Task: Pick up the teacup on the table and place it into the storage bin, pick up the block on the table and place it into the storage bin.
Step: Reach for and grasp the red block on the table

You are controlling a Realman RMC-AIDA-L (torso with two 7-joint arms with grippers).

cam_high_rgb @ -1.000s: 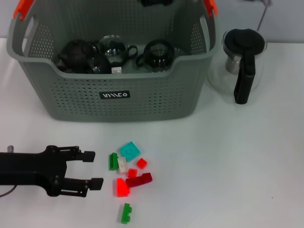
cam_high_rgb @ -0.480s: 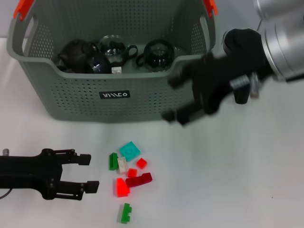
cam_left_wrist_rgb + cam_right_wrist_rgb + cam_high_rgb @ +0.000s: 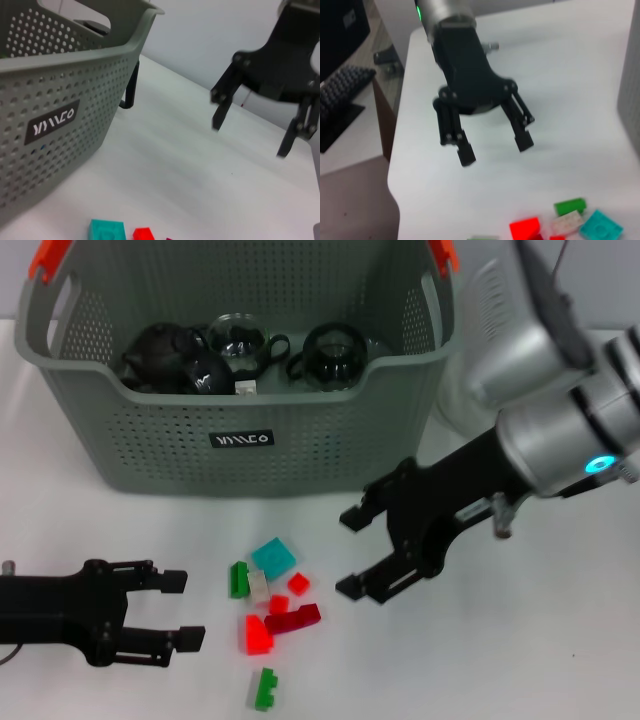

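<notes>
Bare table [image 3: 500,660] lies right of the blocks [image 3: 270,600]; the left pincer [image 3: 186,609], the right pincer [image 3: 356,552] and, behind, seemingly near, the storage bin [image 3: 240,440] hem them.

Open left claw [image 3: 492,141] above white table [image 3: 580,80], coloured blocks [image 3: 567,222] nearby.

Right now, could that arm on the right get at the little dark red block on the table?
Probably yes. The right gripper hangs with its jaws open well above and to the right of the dark red block, and nothing stands between them. The other blocks crowd close around it, so a clean pinch may be fiddly.
</notes>
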